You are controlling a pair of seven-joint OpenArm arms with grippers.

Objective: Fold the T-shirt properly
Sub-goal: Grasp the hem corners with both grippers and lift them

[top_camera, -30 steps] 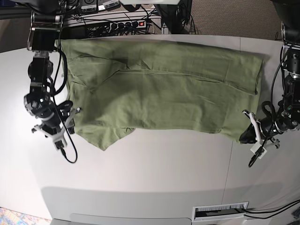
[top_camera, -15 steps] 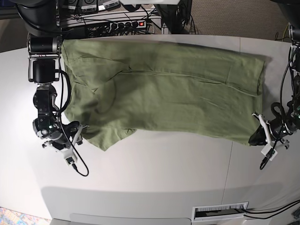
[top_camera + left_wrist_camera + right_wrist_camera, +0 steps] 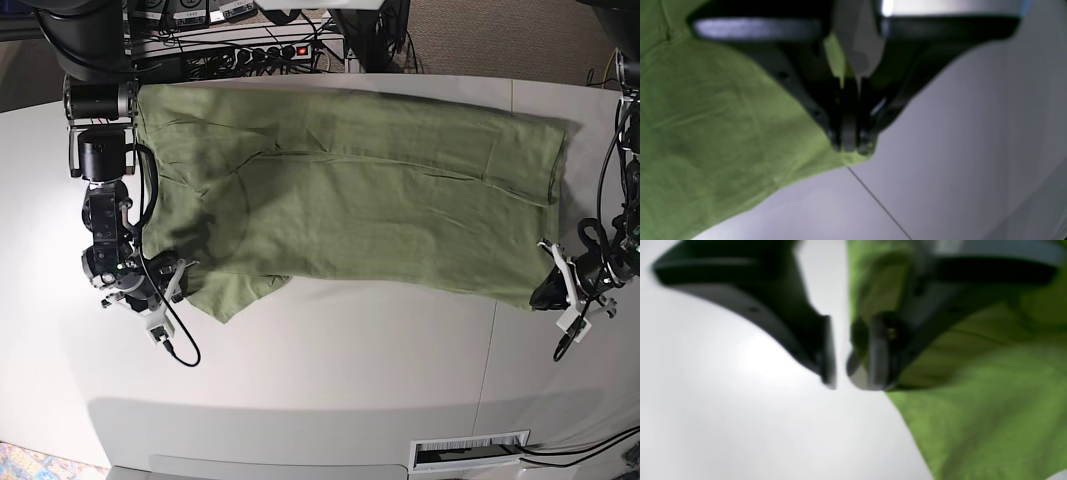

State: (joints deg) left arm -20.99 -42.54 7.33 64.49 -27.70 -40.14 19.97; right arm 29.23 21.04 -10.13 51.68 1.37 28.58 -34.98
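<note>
The olive-green T-shirt lies spread across the white table, with a pointed flap at its lower left. My left gripper is at the shirt's lower right corner. In the left wrist view it is shut on the cloth's corner. My right gripper is at the shirt's lower left edge. In the right wrist view it stands open by a narrow gap, one finger over the cloth and the other over bare table.
A power strip and cables lie beyond the table's far edge. A seam line crosses the tabletop at the right. A slotted vent is at the near edge. Cables hang from both arms.
The left gripper moved outward to the right with the shirt's corner, drawing the hem straighter. The right gripper moved down and slightly right along the shirt's lower left edge.
</note>
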